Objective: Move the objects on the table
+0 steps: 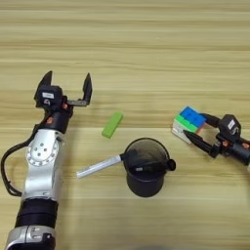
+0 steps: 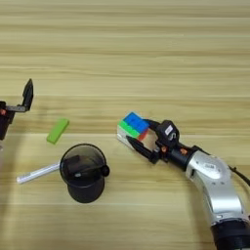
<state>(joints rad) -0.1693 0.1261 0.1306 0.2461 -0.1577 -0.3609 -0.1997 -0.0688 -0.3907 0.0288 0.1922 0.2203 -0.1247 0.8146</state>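
The multicoloured puzzle cube (image 1: pixel 189 122) rests on the table (image 1: pixel 146 58) at the right. My right gripper (image 1: pixel 194 126) comes in from the right and is shut on it, one finger behind the cube and one along its front. At the left, my left gripper (image 1: pixel 67 84) is held open and empty, up and left of the green rectangular block (image 1: pixel 112 124). The black mesh pen cup (image 1: pixel 145 168) stands at the lower centre. The black pen (image 1: pixel 152 167) lies across the cup's mouth, its end past the right rim. The silver-white marker pen (image 1: pixel 99 166) lies flat with its tip touching the cup's left side.
My left arm (image 1: pixel 41 166) runs up the left side of the table from the near edge. My right arm (image 2: pixel 215 185) comes in from the lower right. Bare wood stretches across the far half of the table.
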